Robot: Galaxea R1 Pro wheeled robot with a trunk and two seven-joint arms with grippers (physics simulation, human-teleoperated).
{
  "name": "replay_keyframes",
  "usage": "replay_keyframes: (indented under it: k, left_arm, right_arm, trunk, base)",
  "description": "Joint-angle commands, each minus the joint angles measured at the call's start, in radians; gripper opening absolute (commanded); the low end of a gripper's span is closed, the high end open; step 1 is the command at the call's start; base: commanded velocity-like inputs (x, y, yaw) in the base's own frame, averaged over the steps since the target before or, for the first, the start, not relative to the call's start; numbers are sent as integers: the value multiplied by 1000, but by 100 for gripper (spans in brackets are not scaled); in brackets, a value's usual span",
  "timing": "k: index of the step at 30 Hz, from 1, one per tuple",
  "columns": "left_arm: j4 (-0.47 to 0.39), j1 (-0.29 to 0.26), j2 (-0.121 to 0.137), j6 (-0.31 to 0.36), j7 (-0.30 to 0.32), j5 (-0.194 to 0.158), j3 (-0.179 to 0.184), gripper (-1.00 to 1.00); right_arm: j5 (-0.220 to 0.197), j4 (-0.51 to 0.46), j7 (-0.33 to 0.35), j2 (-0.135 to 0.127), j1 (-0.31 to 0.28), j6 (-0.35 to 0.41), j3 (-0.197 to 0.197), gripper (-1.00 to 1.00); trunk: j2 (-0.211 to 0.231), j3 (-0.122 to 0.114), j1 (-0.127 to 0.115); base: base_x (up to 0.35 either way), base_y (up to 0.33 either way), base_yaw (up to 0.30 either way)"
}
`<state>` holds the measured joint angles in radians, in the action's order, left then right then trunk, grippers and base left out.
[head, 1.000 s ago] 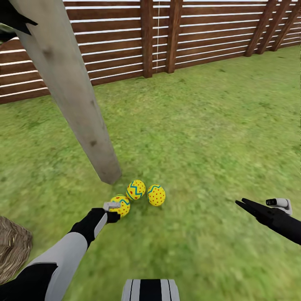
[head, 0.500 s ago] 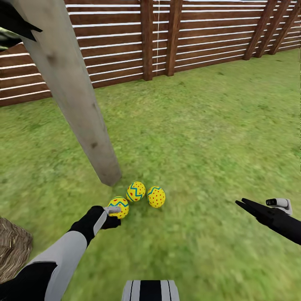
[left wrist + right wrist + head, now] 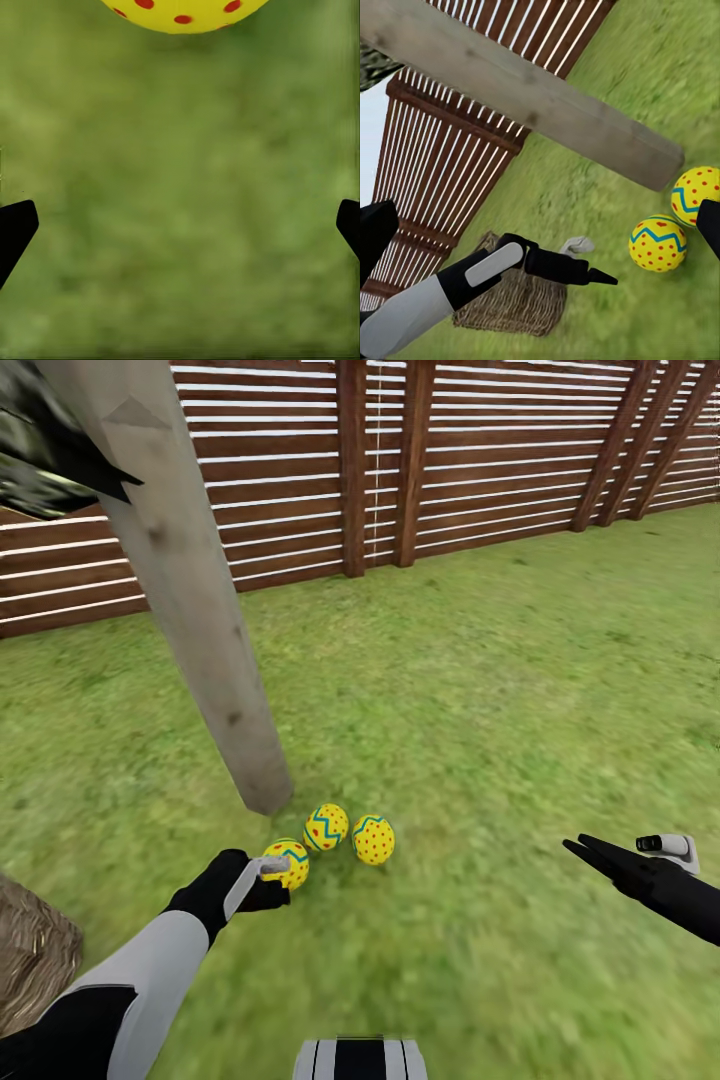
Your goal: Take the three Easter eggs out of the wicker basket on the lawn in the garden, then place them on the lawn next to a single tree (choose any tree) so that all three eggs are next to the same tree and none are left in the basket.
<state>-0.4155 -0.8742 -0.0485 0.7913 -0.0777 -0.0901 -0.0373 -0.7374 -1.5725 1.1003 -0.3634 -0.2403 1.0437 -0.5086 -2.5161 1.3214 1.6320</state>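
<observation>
Three yellow Easter eggs lie on the lawn (image 3: 480, 690) at the foot of the tree (image 3: 200, 610), whose pale trunk leans across the head view: one by my left hand (image 3: 286, 863), one with a blue zigzag (image 3: 326, 826), one red-dotted (image 3: 373, 840). My left gripper (image 3: 272, 882) hovers just short of the nearest egg, open and empty; in the left wrist view its fingertips (image 3: 16, 229) stand wide apart over grass with the egg (image 3: 184, 11) beyond them. The right gripper (image 3: 585, 850) hangs open and empty far to the right. The wicker basket (image 3: 30, 950) sits at the lower left.
A brown slatted wooden fence (image 3: 450, 450) runs along the back of the garden. Open grass stretches to the right of the trunk and eggs. The right wrist view takes in the trunk (image 3: 525, 97), two eggs (image 3: 658, 242), the basket (image 3: 510, 304) and my left arm.
My left gripper has drawn back a little from the nearest egg, which stays on the grass. The head view has tilted slightly. The right arm has not moved.
</observation>
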Motion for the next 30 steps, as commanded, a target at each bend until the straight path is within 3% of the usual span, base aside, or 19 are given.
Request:
replay_keyframes:
  k: [1, 30]
  left_arm:
    - [-1, 0, -1, 5, -8, -10, -4, 100]
    - [0, 1, -3, 5, -11, -10, -1, 100]
  right_arm:
    - [3, 0, 4, 0, -1, 4, -1, 100]
    - [3, 0, 4, -1, -1, 4, -1, 100]
  trunk:
    - [0, -3, -1]
    - [7, -115, -14]
  base:
    - [-207, 0, 0]
    - [-216, 0, 0]
